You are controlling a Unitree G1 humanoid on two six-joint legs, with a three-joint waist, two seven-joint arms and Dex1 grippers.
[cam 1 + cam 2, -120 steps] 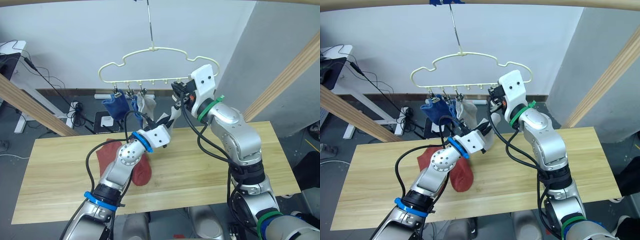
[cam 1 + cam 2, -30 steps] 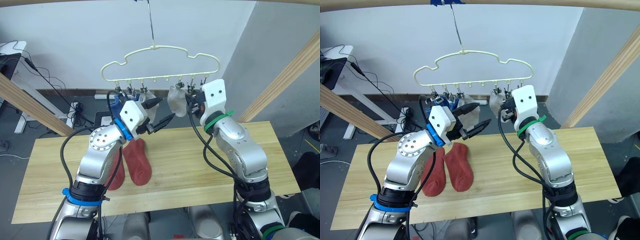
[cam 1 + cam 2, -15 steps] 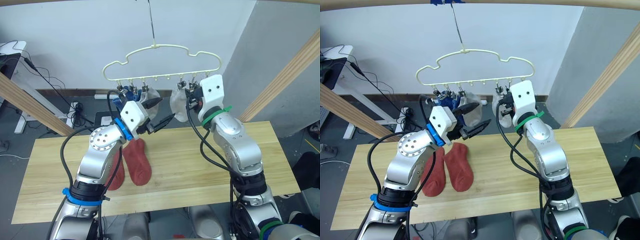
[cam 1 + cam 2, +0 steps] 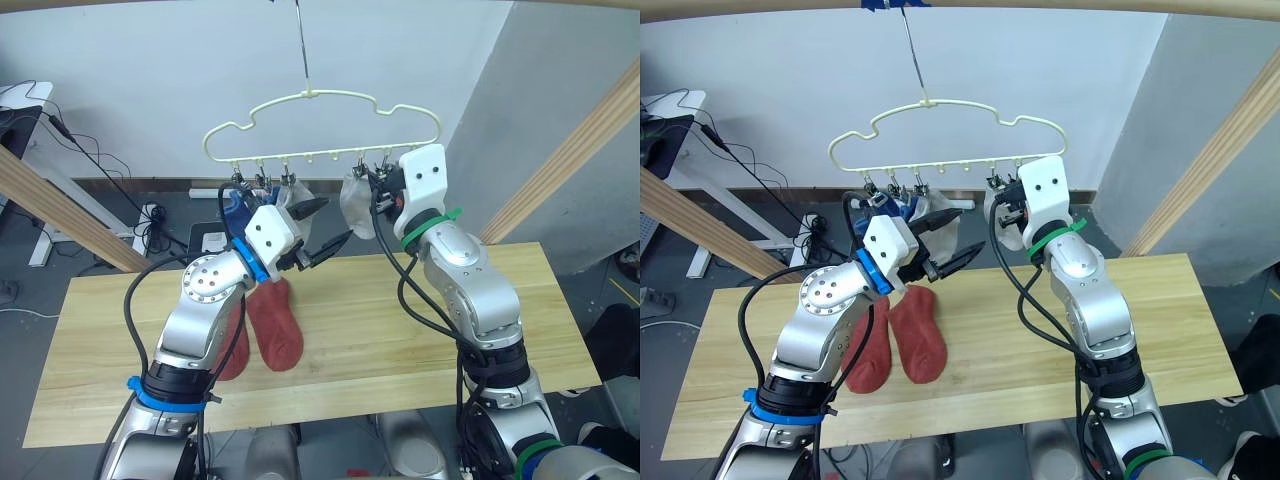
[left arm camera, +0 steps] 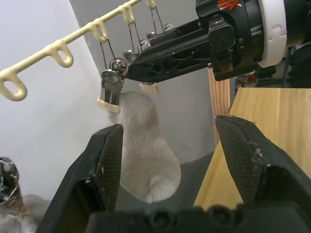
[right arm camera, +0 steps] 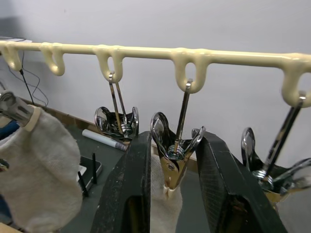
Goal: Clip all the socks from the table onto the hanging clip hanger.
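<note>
- Your right gripper [image 6: 171,160] has its jaws straddling a metal clip [image 6: 176,145] on the clip hanger [image 4: 320,97], apparently not squeezing; a grey sock [image 4: 357,205] hangs from it.
- Your left gripper [image 4: 322,230] hovers nearby, jaws wide, empty.
- Two rust-red socks [image 4: 272,325] lie on the bench [image 4: 400,340], unclipped.

white wall [image 4: 150,80] | grey floor [image 4: 120,215] | wooden poles [image 4: 575,150] | cables [image 4: 85,150]
</note>
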